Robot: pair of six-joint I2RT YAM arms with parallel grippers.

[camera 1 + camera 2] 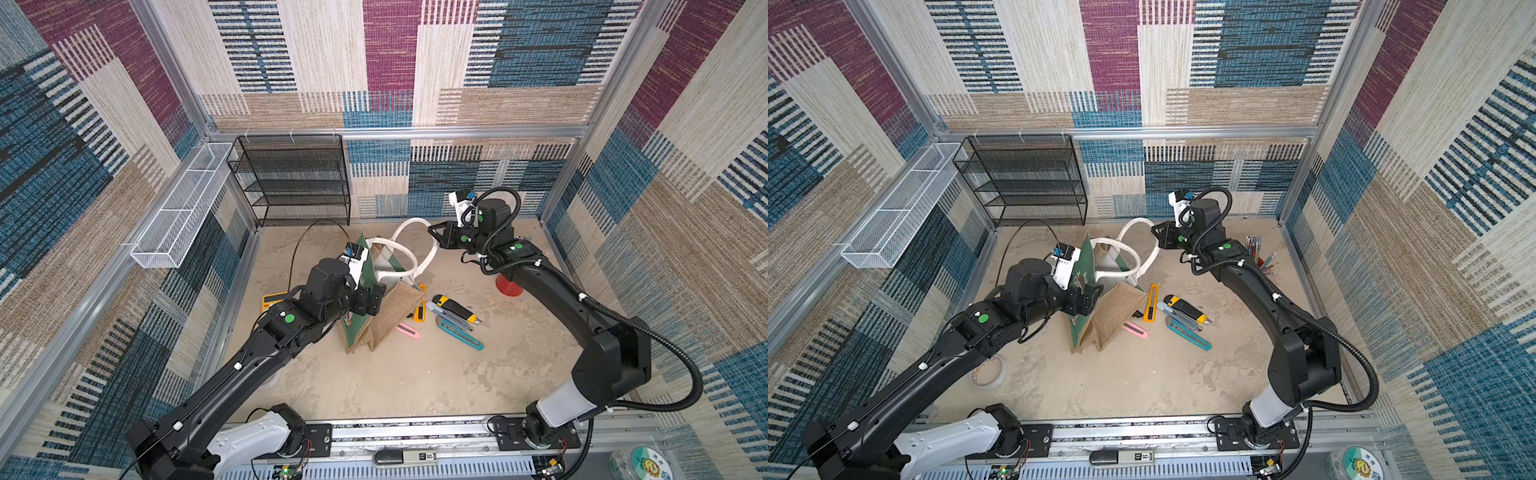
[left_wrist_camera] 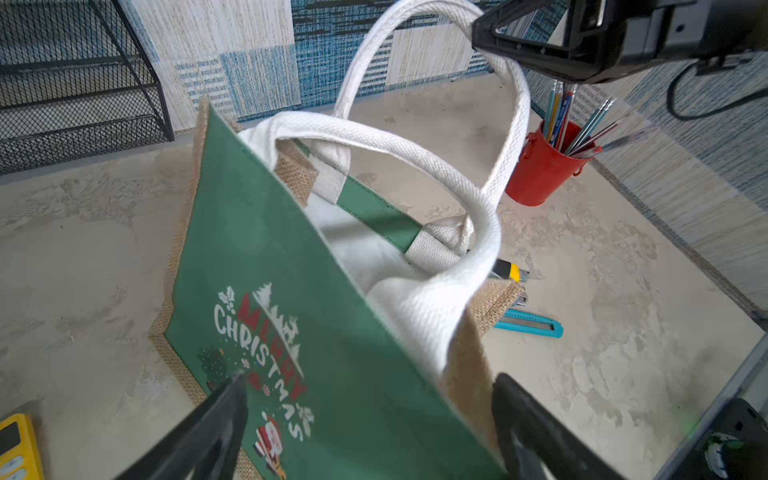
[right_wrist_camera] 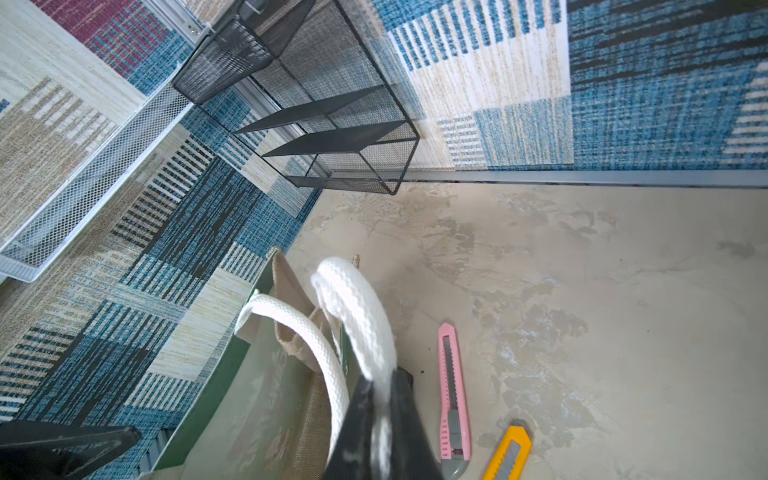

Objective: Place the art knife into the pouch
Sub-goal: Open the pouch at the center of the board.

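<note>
- The right gripper [image 1: 432, 233] is clamped on the white handle [image 2: 513, 124], holding it raised.
- The left gripper [image 2: 370, 379] stands wide apart, one finger on each side of the pouch [image 1: 390, 320].
- The pouch stands upright mid-way across the table [image 1: 415, 382], mouth open.
- The pink knife [image 1: 408, 331], orange knife [image 1: 420, 309] and teal knife [image 1: 461, 336] lie flat just beside it.

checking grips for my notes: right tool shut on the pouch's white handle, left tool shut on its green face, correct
No: the left tool is open, jaws spread wide by the pouch, as the left wrist view shows. The right tool is shut on the white handle.
</note>
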